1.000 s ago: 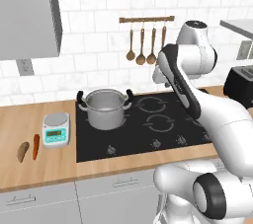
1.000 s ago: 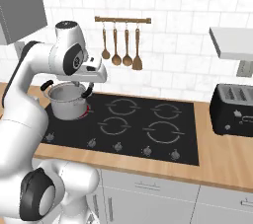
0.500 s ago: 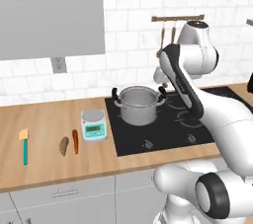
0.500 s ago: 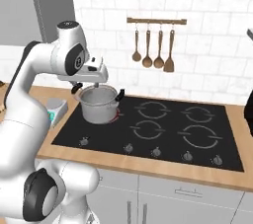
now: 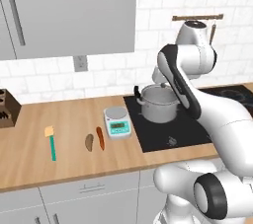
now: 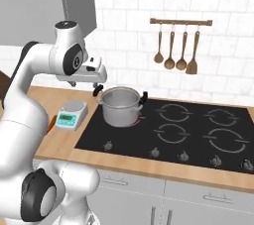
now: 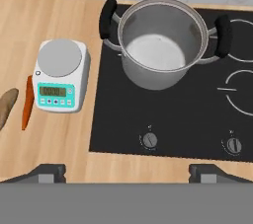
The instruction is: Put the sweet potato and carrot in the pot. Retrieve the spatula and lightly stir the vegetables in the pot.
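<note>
The steel pot (image 7: pixel 160 45) stands empty on the hob's back left burner; its two black handles show, and it also appears in the side views (image 5: pixel 159 107) (image 6: pixel 120 106). My gripper (image 7: pixel 127 171) hangs open above the counter, a little in front of the pot, with nothing between its tips; from the right its hand (image 6: pixel 93 73) sits above and left of the pot. The sweet potato (image 5: pixel 89 142) and the carrot (image 5: pixel 100 138) lie side by side on the wood left of the scale, also seen from above (image 7: pixel 7 107) (image 7: pixel 27 102). Further left lies the spatula (image 5: pixel 51 141).
A white kitchen scale (image 5: pixel 117 122) sits between the vegetables and the black hob (image 6: pixel 188 130). Wooden spoons (image 6: pixel 173 45) hang on a rail behind the hob. A knife block (image 5: pixel 6 112) stands at the far left, under grey wall cabinets (image 5: pixel 69 11).
The base has driven left, so the whole scene has slid right and the spatula has come into the left view. The jaws are wide open.
</note>
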Robot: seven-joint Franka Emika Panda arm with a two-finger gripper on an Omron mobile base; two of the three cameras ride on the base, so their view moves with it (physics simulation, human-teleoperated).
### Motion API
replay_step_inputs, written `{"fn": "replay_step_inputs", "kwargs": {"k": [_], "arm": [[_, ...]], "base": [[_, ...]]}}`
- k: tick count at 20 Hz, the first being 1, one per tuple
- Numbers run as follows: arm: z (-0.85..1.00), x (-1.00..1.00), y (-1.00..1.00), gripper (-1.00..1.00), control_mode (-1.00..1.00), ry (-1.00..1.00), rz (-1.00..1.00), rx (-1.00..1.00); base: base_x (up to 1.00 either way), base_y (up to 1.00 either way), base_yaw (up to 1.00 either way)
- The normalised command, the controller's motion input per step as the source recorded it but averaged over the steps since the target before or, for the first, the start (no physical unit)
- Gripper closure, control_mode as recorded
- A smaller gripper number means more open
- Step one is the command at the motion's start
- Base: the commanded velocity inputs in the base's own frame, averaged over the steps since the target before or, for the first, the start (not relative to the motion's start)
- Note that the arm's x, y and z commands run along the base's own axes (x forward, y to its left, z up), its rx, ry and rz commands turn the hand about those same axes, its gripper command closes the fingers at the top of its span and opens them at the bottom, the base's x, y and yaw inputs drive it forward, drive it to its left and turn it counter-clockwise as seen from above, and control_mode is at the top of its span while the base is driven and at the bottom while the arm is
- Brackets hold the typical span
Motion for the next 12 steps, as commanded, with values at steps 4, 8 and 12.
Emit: {"fn": "replay_step_inputs", "kwargs": {"k": [4,8,12], "arm": [[0.00,0.00,0.00,-1.00,1.00,0.00,0.00,0.00],[0.00,0.00,0.00,-1.00,1.00,0.00,0.00,0.00],[0.00,0.00,0.00,-1.00,1.00,0.00,0.00,0.00]], "base": [[0.38,0.42,0.00],[0.64,0.54,0.00],[0.64,0.46,0.00]]}}
